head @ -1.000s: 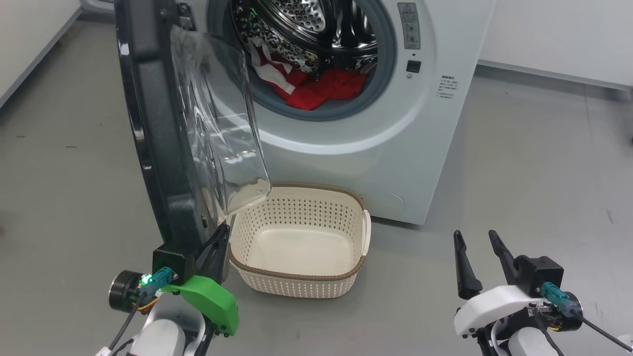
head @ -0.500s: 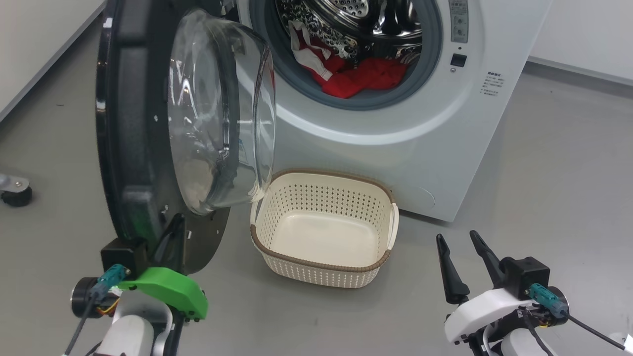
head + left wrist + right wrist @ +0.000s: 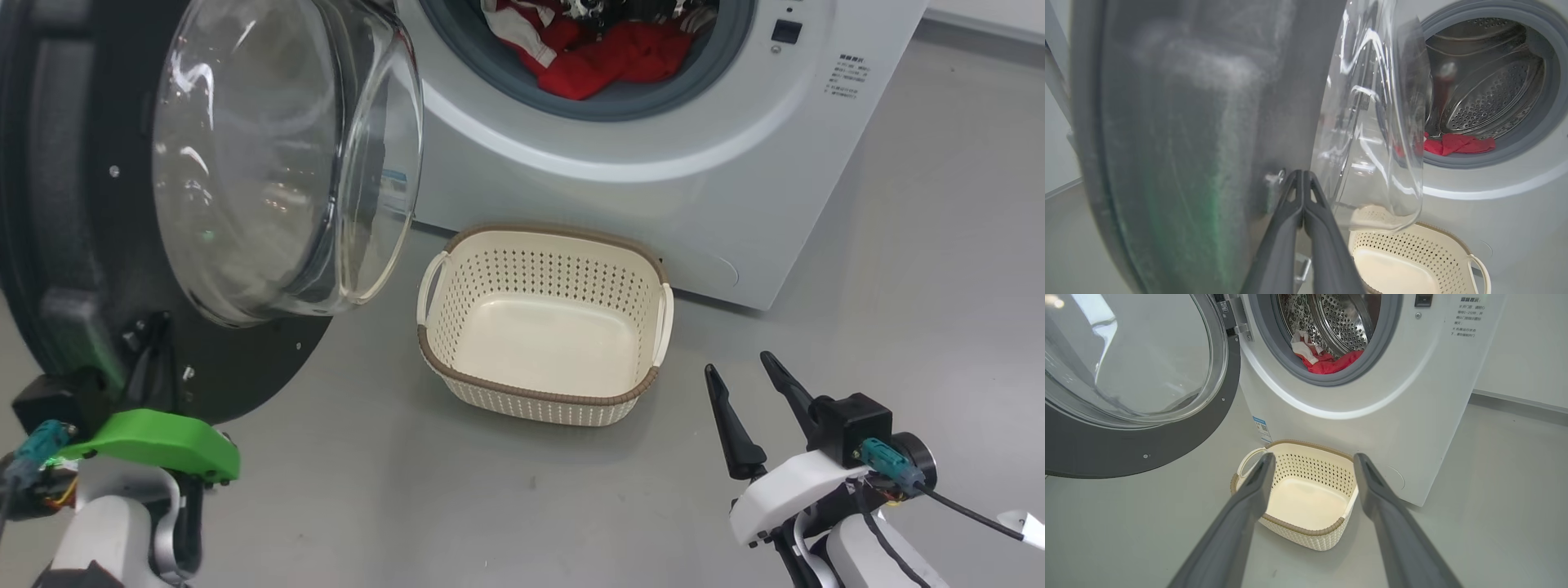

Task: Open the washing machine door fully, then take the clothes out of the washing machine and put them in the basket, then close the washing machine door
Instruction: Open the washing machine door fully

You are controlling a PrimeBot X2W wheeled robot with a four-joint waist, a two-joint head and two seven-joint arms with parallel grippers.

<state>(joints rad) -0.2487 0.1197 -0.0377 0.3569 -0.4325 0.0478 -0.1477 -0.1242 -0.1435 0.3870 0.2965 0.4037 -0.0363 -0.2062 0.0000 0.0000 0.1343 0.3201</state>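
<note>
Two roles: left pincer [image 3: 1303, 174] (tips together) lay against the washing machine door [image 3: 65, 163] to swing it; right pincer [image 3: 740, 366] gaped empty, awaiting clothes [image 3: 620, 57].

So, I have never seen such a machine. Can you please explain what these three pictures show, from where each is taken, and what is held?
It is a wheeled robot with two arms, each ending in a two-finger pincer. One picture comes from a camera on its head, the other two from cameras on its wrists, looking along the fingers. The left pincer is shut, its tips at the inner side of the open door of a white washing machine. The right pincer is open and holds nothing. Some red clothes lie inside the machine. An empty basket stands on the grey floor before it.
</note>
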